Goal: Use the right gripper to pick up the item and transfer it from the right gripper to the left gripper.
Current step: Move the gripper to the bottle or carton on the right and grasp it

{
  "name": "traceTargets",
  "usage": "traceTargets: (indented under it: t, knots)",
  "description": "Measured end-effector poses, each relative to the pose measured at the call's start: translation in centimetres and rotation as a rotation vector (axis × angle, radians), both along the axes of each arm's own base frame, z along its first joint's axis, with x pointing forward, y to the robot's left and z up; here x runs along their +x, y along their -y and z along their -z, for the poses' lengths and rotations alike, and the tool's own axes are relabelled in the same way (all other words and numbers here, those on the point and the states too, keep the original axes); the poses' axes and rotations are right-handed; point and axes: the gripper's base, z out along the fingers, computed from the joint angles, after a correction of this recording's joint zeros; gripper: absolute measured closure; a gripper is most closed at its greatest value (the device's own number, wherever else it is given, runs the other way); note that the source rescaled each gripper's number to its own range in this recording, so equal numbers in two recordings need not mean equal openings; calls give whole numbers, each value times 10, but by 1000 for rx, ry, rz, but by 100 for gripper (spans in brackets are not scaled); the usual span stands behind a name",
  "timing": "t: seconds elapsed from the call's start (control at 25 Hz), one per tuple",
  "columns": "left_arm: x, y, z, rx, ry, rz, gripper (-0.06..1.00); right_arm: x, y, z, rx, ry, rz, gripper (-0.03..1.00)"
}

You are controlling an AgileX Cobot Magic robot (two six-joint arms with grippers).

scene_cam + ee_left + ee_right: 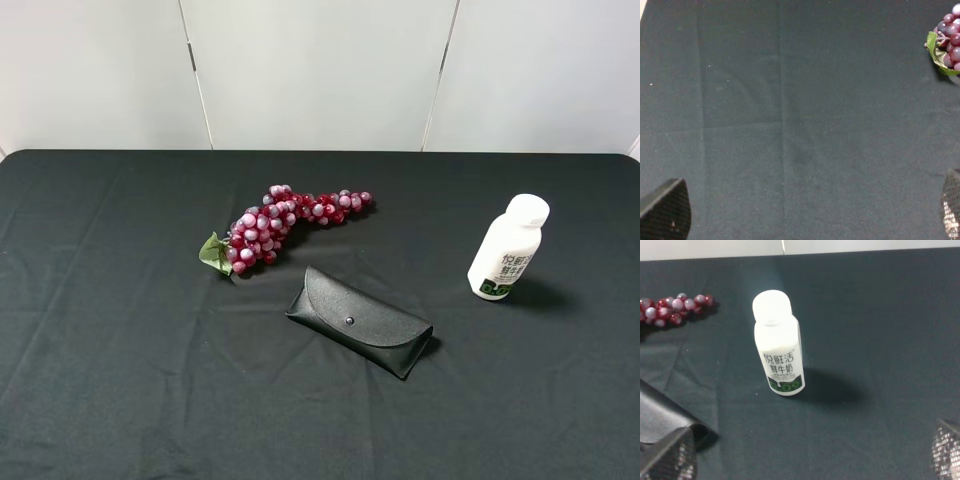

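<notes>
- Exterior high view shows a black cloth [100,350] covering the whole table, creased in places; everything else sits on it.
- Near the middle lies the black glasses case [360,322], flat, flap closed on a small stud, set at a slant.
- Just beyond the case, on its far-left side and not touching it, lies the red grape bunch [285,225]. Its green leaf end points toward the near left and its thin end runs off to the right.
- The item [508,248], a white bottle with a rounded white cap and a green-and-black label, stands on its base, cap up. It is well apart from the case, to the case's right and a little farther back. Nothing is touching it.
- The right gripper [807,455] hangs over the cloth with its jaws spread wide and empty. The bottle [777,347] stands ahead of it, and a corner of the case [660,415] lies beside one fingertip.
- The left gripper [807,210] also has its jaws spread wide and empty, above bare cloth. Only the leaf end of the grape bunch [947,40] shows at the edge of its view.
</notes>
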Motion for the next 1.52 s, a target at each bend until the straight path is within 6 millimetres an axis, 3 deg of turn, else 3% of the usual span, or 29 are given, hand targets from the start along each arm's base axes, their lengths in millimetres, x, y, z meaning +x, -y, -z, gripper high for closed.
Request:
traceTargets:
  t: [0.28, 0.56, 0.72, 0.92, 1.08, 1.52]
  knots:
    - [0, 0, 0, 0, 0, 0, -5, 31, -3, -54, -3, -86, 3, -3]
    - [0, 0, 0, 0, 0, 0, -5, 87, -10, -102, -19, -226, 4, -3]
    - [0, 0, 0, 0, 0, 0, -5, 125, -14, -114, -33, -347, 4, -3]
    - [0, 0, 0, 0, 0, 0, -5, 169, -20, -109, -31, -467, -4, -3]
    - [0, 0, 0, 0, 0, 0, -5, 198, -24, -92, -35, -567, -7, -3]
    - [0, 0, 0, 0, 0, 0, -5, 250, -32, -41, -41, -794, -13, -3]
